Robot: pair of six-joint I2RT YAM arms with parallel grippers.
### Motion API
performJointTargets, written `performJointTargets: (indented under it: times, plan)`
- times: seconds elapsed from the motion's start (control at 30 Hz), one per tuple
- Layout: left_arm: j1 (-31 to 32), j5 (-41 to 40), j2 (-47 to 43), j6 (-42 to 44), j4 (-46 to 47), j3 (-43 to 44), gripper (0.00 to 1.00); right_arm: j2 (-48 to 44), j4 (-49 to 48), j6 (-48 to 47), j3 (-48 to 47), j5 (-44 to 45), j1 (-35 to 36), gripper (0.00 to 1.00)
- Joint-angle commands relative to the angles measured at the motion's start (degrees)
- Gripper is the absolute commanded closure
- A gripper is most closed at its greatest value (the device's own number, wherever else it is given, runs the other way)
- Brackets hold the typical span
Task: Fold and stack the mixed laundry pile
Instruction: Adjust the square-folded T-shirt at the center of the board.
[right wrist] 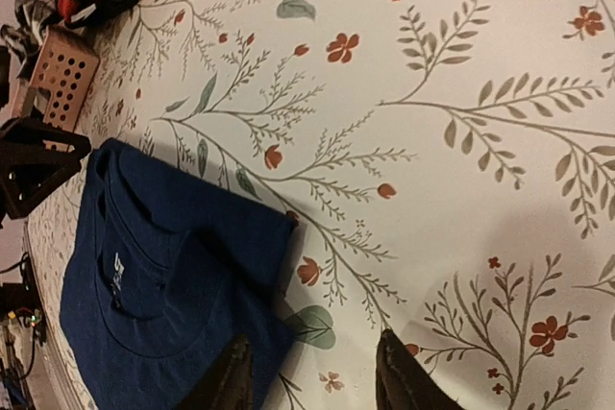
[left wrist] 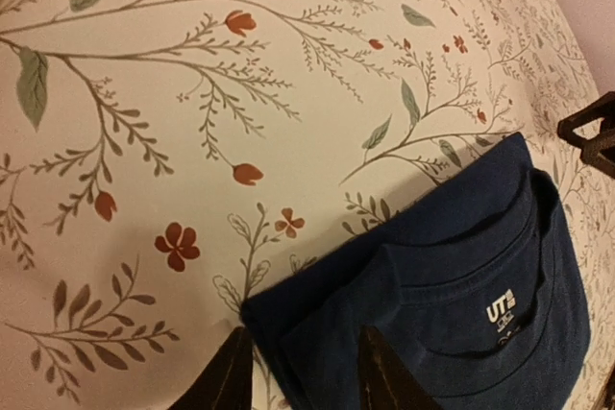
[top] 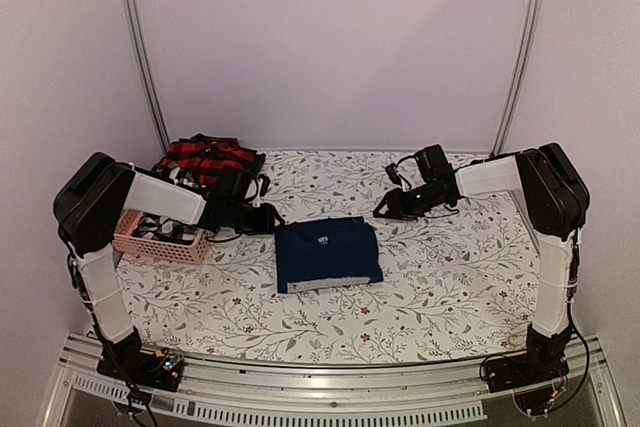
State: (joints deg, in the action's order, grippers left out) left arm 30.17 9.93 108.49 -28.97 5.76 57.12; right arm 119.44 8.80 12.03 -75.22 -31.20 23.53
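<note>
Left gripper (left wrist: 307, 376), right gripper (right wrist: 312, 376) hovering, fingers parted, grasping nothing; folded navy shirt (left wrist: 461, 276) edge lying between fingertips. Closing or dragging risking snagging, undoing fold.

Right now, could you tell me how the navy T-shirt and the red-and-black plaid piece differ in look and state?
The navy T-shirt is plain; the red-and-black plaid piece is checked. The T-shirt lies folded flat in a rectangle; the plaid piece sits bunched in a heap. The T-shirt is mid-table; the plaid piece is far left, behind the pink basket. Both rest on the floral table cover.
</note>
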Motion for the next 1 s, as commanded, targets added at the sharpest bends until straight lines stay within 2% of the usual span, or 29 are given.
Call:
performJointTargets:
  times: [0.0, 0.13, 0.27, 0.4, 0.5, 0.57, 0.73, 0.83, 0.97]
  plan:
    - [-2.7, 1.8, -3.4, 2.4, 0.9, 0.9, 0.55, -1.9, 1.5, -1.1, -2.1, 1.4, -0.2, 0.46]
    - [-1.3, 7.4, -11.4, 1.5, 3.3, -4.3, 0.48, -10.5, -3.5, 1.0, 5.7, -7.6, 1.5, 0.42]
    - [4.4, 13.9, -16.1, 0.6, 7.3, -9.8, 0.48, -15.1, -7.1, 4.8, 10.5, -13.7, 7.3, 0.42]
    - [10.5, 19.0, -14.7, -3.0, 14.4, -13.5, 0.49, -13.8, -14.8, 9.6, 14.4, -18.3, 11.7, 0.43]
    - [12.6, 21.7, -11.3, -5.9, 20.6, -15.4, 0.52, -10.4, -20.9, 13.2, 17.8, -21.3, 12.2, 0.44]
    - [13.0, 22.5, -8.8, -7.5, 23.8, -16.8, 0.53, -8.2, -25.2, 15.4, 20.5, -23.0, 12.2, 0.45]
    - [12.6, 22.4, -5.1, -10.8, 27.7, -22.3, 0.55, -2.9, -27.1, 15.9, 25.8, -23.5, 11.6, 0.46]
    - [10.8, 20.9, -7.2, -10.9, 27.4, -26.6, 0.55, -2.5, -27.0, 14.8, 28.8, -22.6, 9.4, 0.47]
    - [7.8, 18.3, -15.1, -9.5, 23.0, -29.7, 0.53, -8.4, -21.7, 10.8, 28.9, -18.3, 8.4, 0.48]
